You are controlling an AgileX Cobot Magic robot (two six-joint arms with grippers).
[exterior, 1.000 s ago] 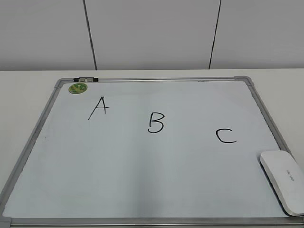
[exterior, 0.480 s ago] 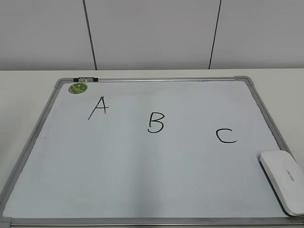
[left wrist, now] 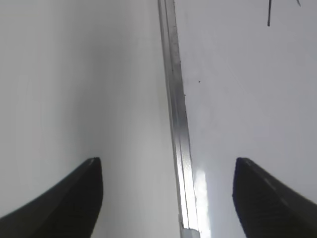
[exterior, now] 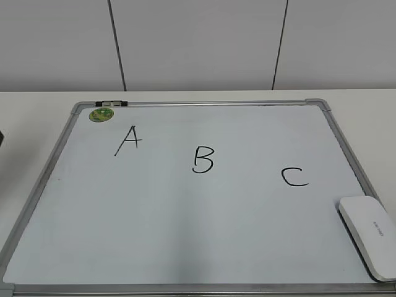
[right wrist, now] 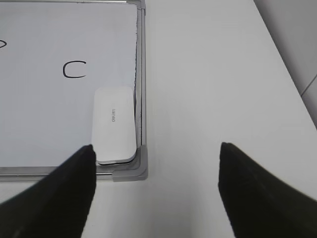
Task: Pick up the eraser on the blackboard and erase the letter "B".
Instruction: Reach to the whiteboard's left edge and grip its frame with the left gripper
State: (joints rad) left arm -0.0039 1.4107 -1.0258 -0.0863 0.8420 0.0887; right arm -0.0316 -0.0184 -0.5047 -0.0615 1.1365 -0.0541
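— Sitting flat, the eraser (right wrist: 114, 124) lies in the blackboard's (exterior: 185, 229) near right corner, just below the "C" (right wrist: 74, 69); the letter "B" (exterior: 203, 159) is mid-board.

— Both claws?

— The right claw (right wrist: 156, 191) is spread, empty, short of the eraser. The left claw (left wrist: 168, 193) is spread over the frame's left edge.

— Handling?

— Probably light, rigid, smooth plastic; pinch its long sides mid-length.

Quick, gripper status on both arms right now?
Left gripper: open, empty, straddling the blackboard frame.
Right gripper: open, empty, short of the eraser, not touching it.
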